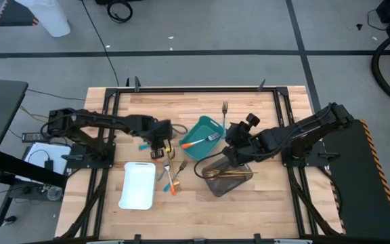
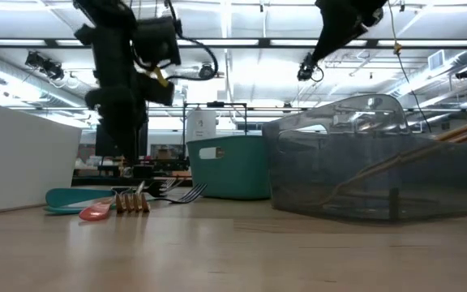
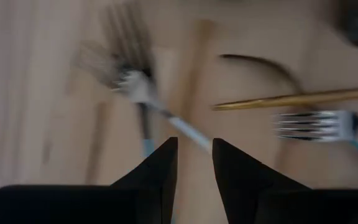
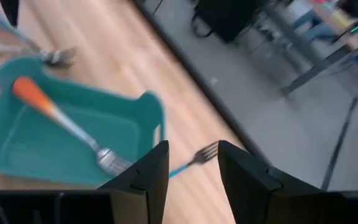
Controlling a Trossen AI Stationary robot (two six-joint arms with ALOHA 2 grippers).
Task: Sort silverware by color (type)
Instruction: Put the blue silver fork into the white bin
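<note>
My left gripper point(image 3: 194, 163) hangs open over a blue fork point(image 3: 166, 118) mid-table. I should drop straight, pinch its handle. My right gripper point(image 4: 193, 168), open, empty.

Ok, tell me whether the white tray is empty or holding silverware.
Empty: the high view shows the white tray bare inside, with loose silverware lying beside it.

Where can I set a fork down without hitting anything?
Bare wood lies along the table's near edge below the white tray and grey bin. It is crowded between the white tray and teal tray, where loose forks lie.
</note>
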